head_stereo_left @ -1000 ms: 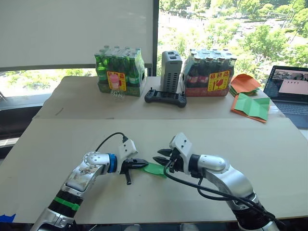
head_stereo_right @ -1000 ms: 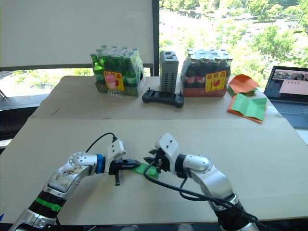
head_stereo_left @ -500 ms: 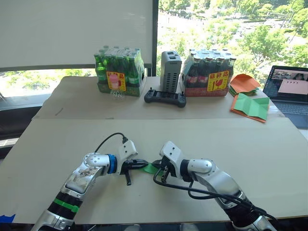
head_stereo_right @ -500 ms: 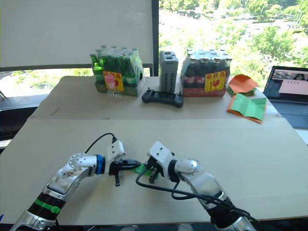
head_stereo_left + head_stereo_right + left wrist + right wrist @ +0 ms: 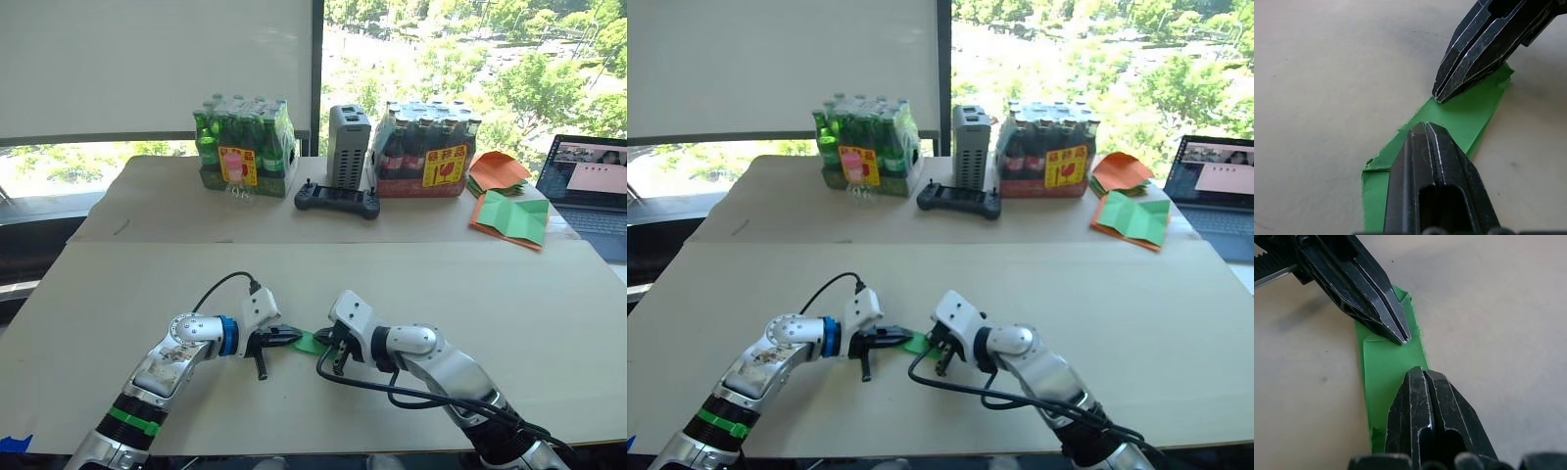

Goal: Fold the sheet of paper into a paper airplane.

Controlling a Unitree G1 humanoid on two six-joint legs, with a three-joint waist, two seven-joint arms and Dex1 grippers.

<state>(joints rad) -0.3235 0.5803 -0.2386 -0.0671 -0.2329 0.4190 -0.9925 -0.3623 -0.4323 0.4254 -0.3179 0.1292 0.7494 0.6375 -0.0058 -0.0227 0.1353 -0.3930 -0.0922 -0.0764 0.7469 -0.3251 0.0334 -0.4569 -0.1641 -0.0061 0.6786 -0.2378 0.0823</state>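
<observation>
Green sheet of paper (image 5: 1464, 115) (folded narrow) pressed flat by closed left end effector (image 5: 1424, 128), closed right end effector (image 5: 1423, 374).

Folded paper (image 5: 310, 343) on table (image 5: 411, 274), apparently between left hand (image 5: 296, 335), right hand (image 5: 324, 338).

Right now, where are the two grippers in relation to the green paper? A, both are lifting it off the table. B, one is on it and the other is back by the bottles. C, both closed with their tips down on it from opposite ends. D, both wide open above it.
C: the left gripper and right gripper are shut, tips pressing the folded paper flat on the table from opposite ends.
</observation>
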